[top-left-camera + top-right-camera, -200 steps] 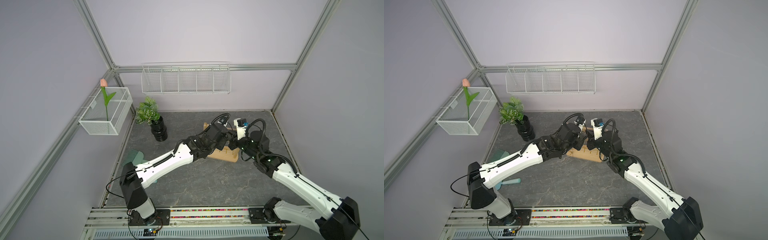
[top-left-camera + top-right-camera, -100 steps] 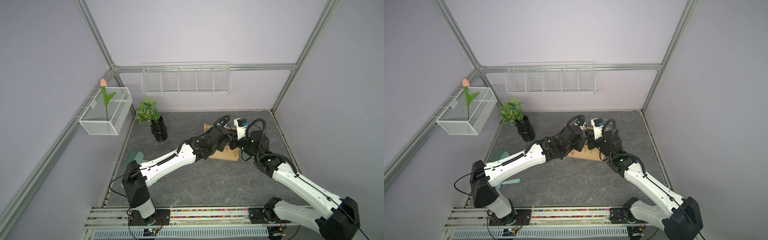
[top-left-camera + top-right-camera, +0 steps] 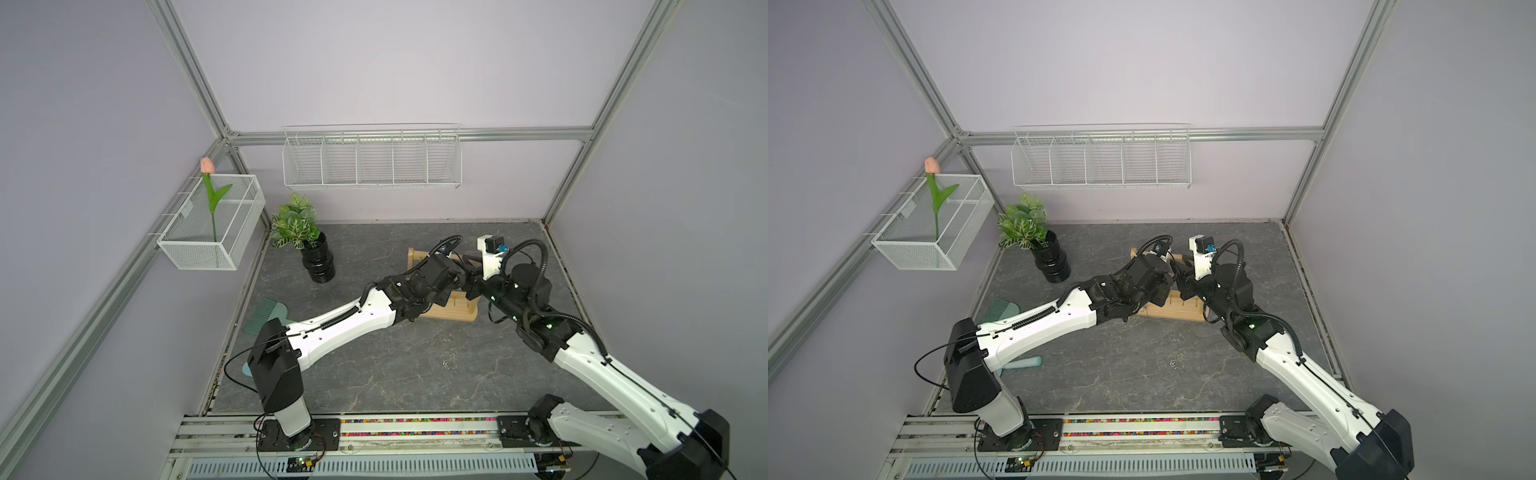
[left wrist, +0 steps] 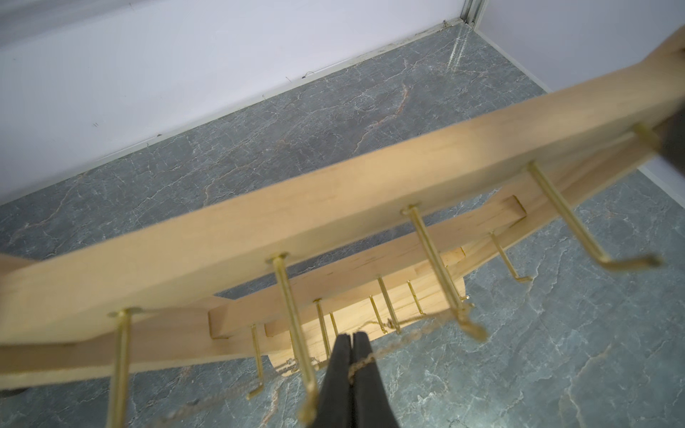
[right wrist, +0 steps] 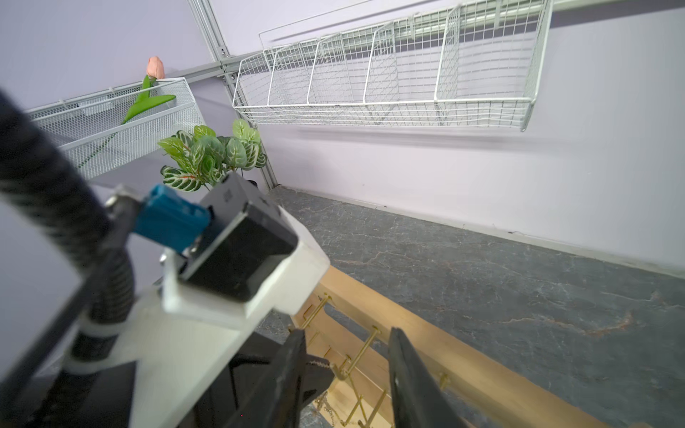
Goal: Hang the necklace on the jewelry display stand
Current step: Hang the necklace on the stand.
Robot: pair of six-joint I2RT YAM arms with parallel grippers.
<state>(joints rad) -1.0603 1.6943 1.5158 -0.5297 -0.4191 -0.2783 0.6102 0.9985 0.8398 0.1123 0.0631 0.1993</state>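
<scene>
In a top view, the pale wooden stand (image 3: pixel 457 313) sits right of centre on the marbled grey counter (image 3: pixel 415 365). Left wrist, bottom centre: my black left fingers (image 4: pixel 351 355) clamp the thin twisted gold necklace (image 4: pixel 404 339), which is draped across brass hooks (image 4: pixel 433 255). Right wrist, bottom: my right fingers (image 5: pixel 400 352) stand apart.

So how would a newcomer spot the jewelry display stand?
Look on the grey marbled tabletop, right of the leafy plant in a black pot. It is the light wooden rack of crossbars with gold hooks; the white wire baskets hang higher up.
</scene>
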